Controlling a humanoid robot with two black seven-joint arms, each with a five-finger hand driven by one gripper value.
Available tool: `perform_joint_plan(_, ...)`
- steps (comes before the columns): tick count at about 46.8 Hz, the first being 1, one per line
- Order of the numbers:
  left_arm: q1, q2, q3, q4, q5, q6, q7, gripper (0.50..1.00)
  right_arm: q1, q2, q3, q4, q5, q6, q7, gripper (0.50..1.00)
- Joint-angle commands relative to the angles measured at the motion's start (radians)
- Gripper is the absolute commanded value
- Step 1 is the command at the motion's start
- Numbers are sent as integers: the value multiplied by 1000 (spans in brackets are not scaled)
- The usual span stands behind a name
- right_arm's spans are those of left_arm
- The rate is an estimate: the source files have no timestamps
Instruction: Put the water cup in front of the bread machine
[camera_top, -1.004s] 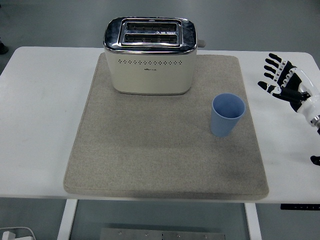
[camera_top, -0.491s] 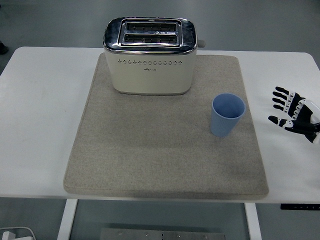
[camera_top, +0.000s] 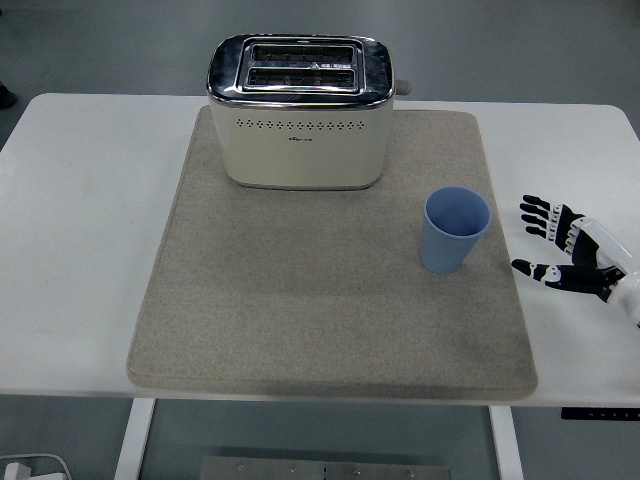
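Blue cup (camera_top: 456, 230) stands upright on the grey mat (camera_top: 300, 300), right of the toaster (camera_top: 300, 112) rather than in front. My right hand (camera_top: 565, 255) hovers beside it, fingers spread, empty. I reckon a clumsy sideways approach could tip the cup.

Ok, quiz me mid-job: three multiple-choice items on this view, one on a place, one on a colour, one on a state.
1. Where does the cup stand?
A. on the mat's right part
B. on the bare table
C. on top of the toaster

2. What colour is the cup?
A. red
B. blue
C. green

3. How is the right robot hand?
A. closed on the cup
B. open, apart from the cup
C. resting on the toaster

Answers: 1 A, mat shows all around its base; 2 B, pale blue wall; 3 B, fingers spread, white table between hand and cup.
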Motion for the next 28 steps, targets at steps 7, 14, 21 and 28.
perform_joint_plan(7,1,0,0,1,0,0,0,1000,1,32,1,3,-32,-23,0,921)
perform_joint_plan(14,1,0,0,1,0,-1,0,1000,18,67,0,3,-33,-23,0,921)
perform_joint_plan(21,1,0,0,1,0,0,0,1000,34,104,0,-8,-33,-24,0,921)
perform_joint_plan(28,1,0,0,1,0,-1,0,1000,35,113,-2,-8,-35,-24,0,921)
